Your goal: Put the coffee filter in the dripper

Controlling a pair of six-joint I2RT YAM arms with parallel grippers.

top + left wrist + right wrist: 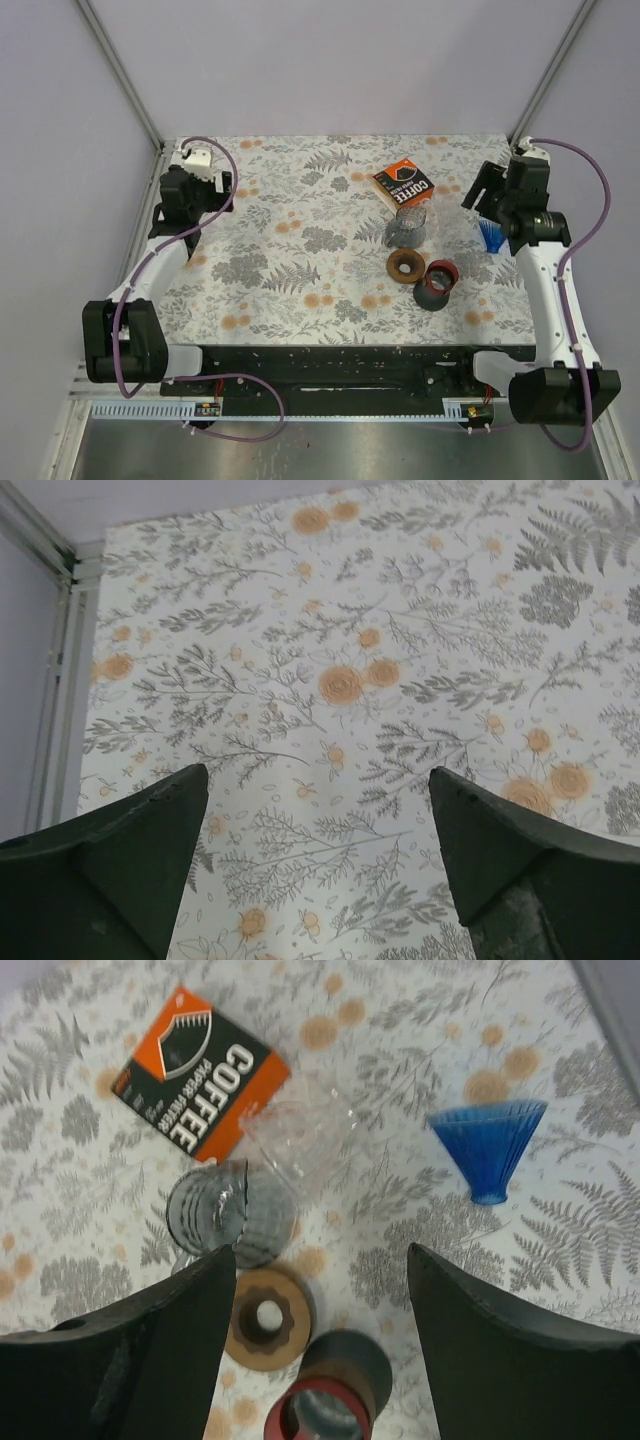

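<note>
Both claws apart, I'm hovering over the tabletop.
I'm holding my left claw wide over the floral print at the left. I'm holding my right claw apart near the blue dripper. The coffee filter box is lying flat, beside a grey ribbed cup and well apart from the dripper.

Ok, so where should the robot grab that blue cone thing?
Probably at its wide rim, coming down from above. The blue cone seems to lie on its side, so its ribbed walls slant toward the narrow tip, and a squeeze there could slide off. At the open mouth, one finger could go inside and one outside. The right pincer is nearest it.
</note>
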